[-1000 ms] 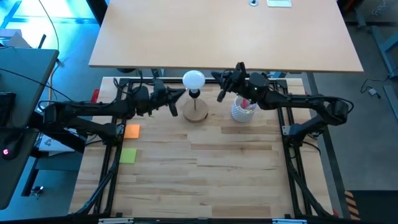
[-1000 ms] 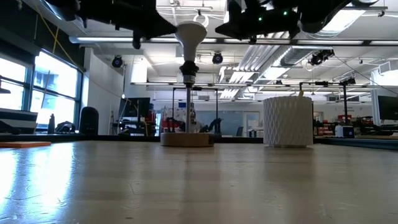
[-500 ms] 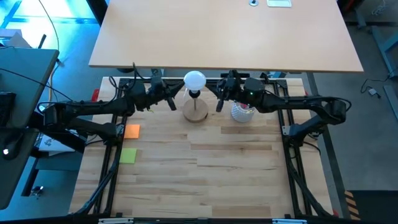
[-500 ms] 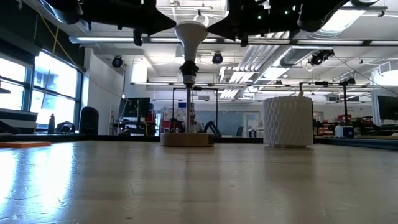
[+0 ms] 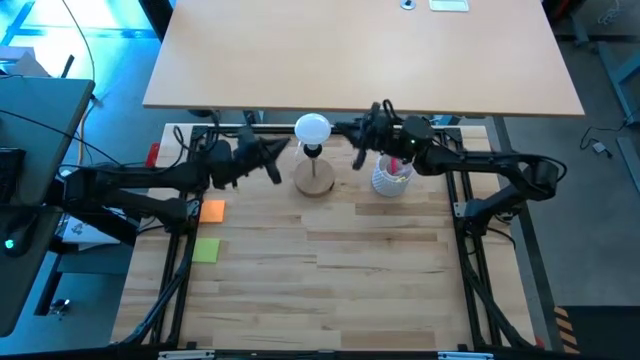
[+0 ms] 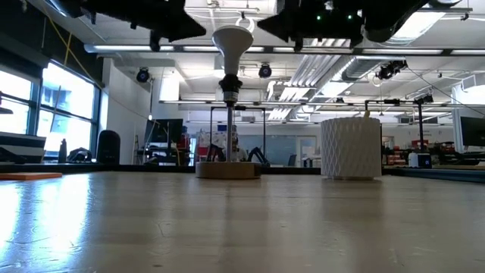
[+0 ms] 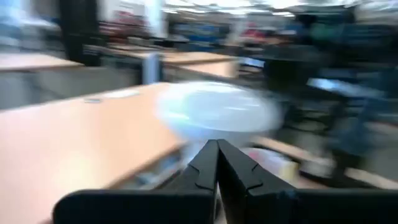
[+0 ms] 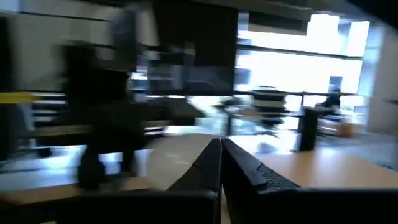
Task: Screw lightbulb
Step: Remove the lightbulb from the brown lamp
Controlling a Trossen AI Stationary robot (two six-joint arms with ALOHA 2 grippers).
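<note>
A: Centre of the far edge, there's the lightbulb [image 5: 312,128] — matte white, round globe up top, tapering down to a narrow grey neck [image 6: 230,83]. It sits upright on a black-topped stem rising from a round wooden disc [image 5: 314,181].

B: And smooth, pale planks on the table [image 5: 330,270], grain running side to side. Just right of the disc, a white latticed cup [image 5: 390,180], ribbed texture, something pink inside.

A: Arms now. The left gripper [image 5: 277,158] reaches in from the left, arm stretched almost level, tip just beside the stand and lower than the globe in the overhead picture. Not touching the bulb.

B: Its wrist camera shows the two dark fingers [image 7: 205,165] pressed together to a point, nothing between them, the white globe [image 7: 217,112] blurred ahead.

A: The right gripper [image 5: 358,140] comes from the opposite side, near the bulb, clear of it, above the cup's far rim.

B: Same story there: fingers [image 8: 214,162] closed tight, empty.

A: From table level both arms hang dark above, flanking the globe.

B: Orange pad [image 5: 212,211] and green pad [image 5: 206,250] lie at the left.
</note>
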